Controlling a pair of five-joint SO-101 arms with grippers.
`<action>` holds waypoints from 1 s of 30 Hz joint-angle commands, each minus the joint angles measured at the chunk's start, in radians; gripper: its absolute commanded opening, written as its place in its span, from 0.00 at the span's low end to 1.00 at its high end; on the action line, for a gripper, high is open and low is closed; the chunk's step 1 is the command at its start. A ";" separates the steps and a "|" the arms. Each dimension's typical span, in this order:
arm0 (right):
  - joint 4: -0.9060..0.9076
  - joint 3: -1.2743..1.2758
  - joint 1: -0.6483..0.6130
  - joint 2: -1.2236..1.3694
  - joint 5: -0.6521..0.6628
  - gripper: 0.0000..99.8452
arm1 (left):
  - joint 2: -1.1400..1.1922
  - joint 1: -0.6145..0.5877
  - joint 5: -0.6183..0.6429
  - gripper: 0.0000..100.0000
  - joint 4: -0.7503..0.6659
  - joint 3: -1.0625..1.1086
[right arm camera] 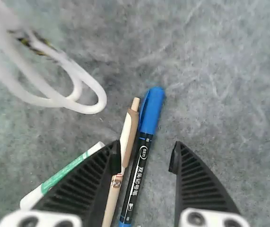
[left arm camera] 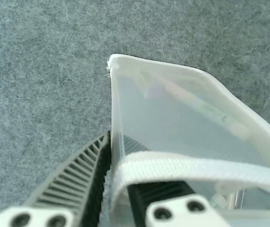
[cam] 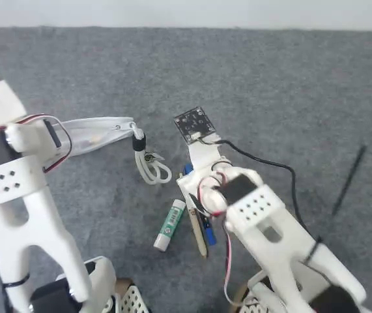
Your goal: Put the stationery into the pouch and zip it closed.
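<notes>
- Left tool pinches the translucent white pouch near the table's left edge; it could slip.
- Right tool, open, straddles the blue plastic pen (slim beige pen alongside) near the front edge; closing might snag both.

The table is covered in grey carpet, matt and rough with a short, fuzzy pile. The pouch is frosted, translucent plastic, smooth with a soft sheen, and is edged with a white woven webbing band of coarse cloth. Its white cord looks smooth and slightly glossy. The blue pen is glossy plastic. The beige pen beside it is matt. The glue stick is smooth white plastic with a green label. The left gripper and the right gripper both have black ribbed matt plastic fingers on white plastic mounts.
</notes>
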 commanded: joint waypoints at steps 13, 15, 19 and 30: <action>-0.002 -0.295 0.047 0.401 -0.011 0.16 | -0.006 0.002 0.009 0.01 -0.037 0.012; -0.002 -0.339 0.073 0.450 -0.011 0.16 | -0.006 0.002 0.009 0.01 -0.037 0.008; 0.004 -0.396 0.087 0.538 -0.011 0.16 | -0.006 0.002 0.009 0.01 -0.037 0.007; -0.002 -0.410 0.058 0.584 -0.011 0.16 | -0.006 0.002 0.009 0.01 -0.037 0.007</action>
